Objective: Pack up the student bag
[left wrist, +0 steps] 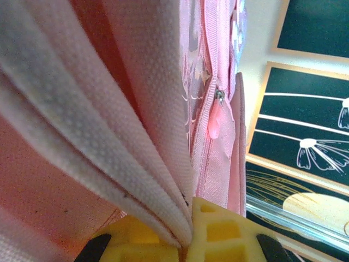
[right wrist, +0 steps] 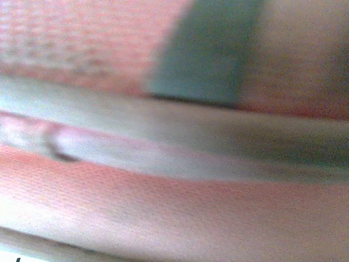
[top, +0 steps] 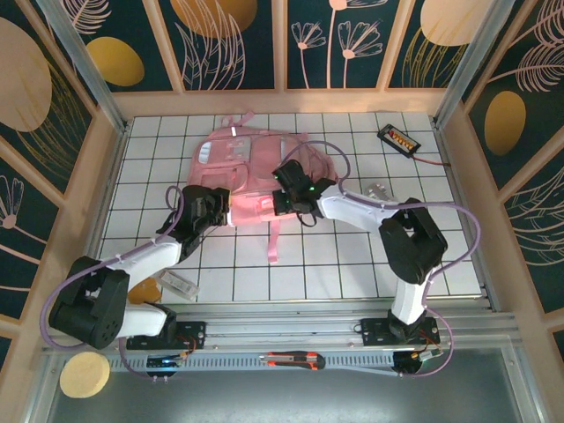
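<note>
your left gripper (left wrist: pixel 185 236) is closed tight: its yellow fingers (left wrist: pixel 218 232) pinch a thick fold of pale pink fabric that rises from between them. that fold belongs to the student bag (left wrist: pixel 136 82). just beyond the fold a zip runs up the bag, with a soft pink pull (left wrist: pixel 214 123) hanging from its slider.

from above, the left gripper (top: pixel 214 209) sits at the bag's left edge. your right gripper (top: pixel 284 204) is at the near edge of the bag, right of the middle, with its jaws shut. its wrist camera is pressed close to blurred pink weave (right wrist: pixel 163 207), so you cannot tell whether any fabric is caught between the fingers.

the student bag (top: pixel 251 163) lies flat in the middle of the white gridded table (top: pixel 352 264), towards the far side, translucent pockets facing up. one strap (top: pixel 275 240) trails towards you.

a small black device (top: pixel 398 138) with an orange face lies near the far right corner; its markings are too small to read. a red and black utility knife (top: pixel 295 359) rests on the rail between the arm bases.
</note>
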Robot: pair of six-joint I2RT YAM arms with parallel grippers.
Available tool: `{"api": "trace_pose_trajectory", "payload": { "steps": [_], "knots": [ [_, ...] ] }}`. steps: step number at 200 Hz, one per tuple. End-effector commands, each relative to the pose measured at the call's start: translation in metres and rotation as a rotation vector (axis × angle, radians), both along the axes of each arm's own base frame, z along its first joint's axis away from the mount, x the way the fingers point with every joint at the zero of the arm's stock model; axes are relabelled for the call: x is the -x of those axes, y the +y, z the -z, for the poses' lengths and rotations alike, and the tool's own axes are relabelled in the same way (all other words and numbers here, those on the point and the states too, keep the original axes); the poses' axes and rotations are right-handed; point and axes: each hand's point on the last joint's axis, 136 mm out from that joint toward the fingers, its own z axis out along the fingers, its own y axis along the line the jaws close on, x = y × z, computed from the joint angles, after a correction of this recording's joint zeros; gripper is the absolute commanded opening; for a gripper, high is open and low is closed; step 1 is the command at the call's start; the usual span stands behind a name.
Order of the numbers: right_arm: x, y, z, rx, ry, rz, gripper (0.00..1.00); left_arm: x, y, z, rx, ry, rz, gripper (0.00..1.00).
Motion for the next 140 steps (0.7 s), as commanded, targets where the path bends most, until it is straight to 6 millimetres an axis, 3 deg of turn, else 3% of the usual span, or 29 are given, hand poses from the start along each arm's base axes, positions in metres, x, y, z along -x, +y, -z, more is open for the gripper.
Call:
{"api": "trace_pose_trajectory", "payload": {
  "steps": [1, 43, 83, 140],
  "knots": [
    [-0.013, -0.032, -0.01, 0.018, -0.025, 0.035, 0.0, 0.0, -0.001, -0.025, 0.011, -0.077, 0.055, 0.0],
    [-0.021, -0.053, -0.008, 0.041, -0.01, 0.045, 0.0, 0.0, 0.015, -0.026, -0.026, -0.08, 0.051, 0.0],
    [-0.025, -0.058, -0.01, 0.039, -0.005, 0.039, 0.0, 0.0, 0.026, -0.021, -0.053, -0.066, 0.061, 0.0],
    [-0.025, -0.064, -0.019, 0.05, -0.015, 0.047, 0.0, -0.011, 0.062, -0.007, -0.14, -0.029, 0.071, 0.0]
  ]
}}
